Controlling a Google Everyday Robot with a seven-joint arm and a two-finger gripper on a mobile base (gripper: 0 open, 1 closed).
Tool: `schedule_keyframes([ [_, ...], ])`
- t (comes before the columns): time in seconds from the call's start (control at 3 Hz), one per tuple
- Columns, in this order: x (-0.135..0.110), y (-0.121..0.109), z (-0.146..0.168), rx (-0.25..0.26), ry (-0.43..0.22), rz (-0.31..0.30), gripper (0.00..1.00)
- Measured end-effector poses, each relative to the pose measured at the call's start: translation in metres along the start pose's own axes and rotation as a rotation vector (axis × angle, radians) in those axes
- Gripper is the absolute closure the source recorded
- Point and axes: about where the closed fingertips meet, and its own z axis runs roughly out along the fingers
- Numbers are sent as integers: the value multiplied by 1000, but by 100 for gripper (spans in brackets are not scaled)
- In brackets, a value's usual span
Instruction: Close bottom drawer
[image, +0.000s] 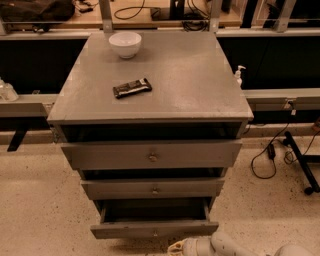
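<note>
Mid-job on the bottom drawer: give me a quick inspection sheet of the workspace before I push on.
Surface: cabinet top, grey and flat, two items on it.
Job's things: bottom drawer pulled out furthest of the three, dark inside, not yet closed.
Clutter: white bowl at back left; dark snack bar near the middle.
Gripper: gripper low at the bottom edge of the view, just in front of the bottom drawer, right of its knob; contact unclear.
Cables: black cable lying on the floor at right.
Surroundings: pump bottle beside the cabinet top's right edge.
</note>
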Motion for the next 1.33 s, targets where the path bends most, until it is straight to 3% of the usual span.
schedule_keyframes([
  [0.67, -8, 7, 9, -35, -36, -2, 100],
  [1.0, -13, -1, 32, -47, -95, -16, 100],
  [1.33, -11, -22, 45, -47, -112, -32, 100],
])
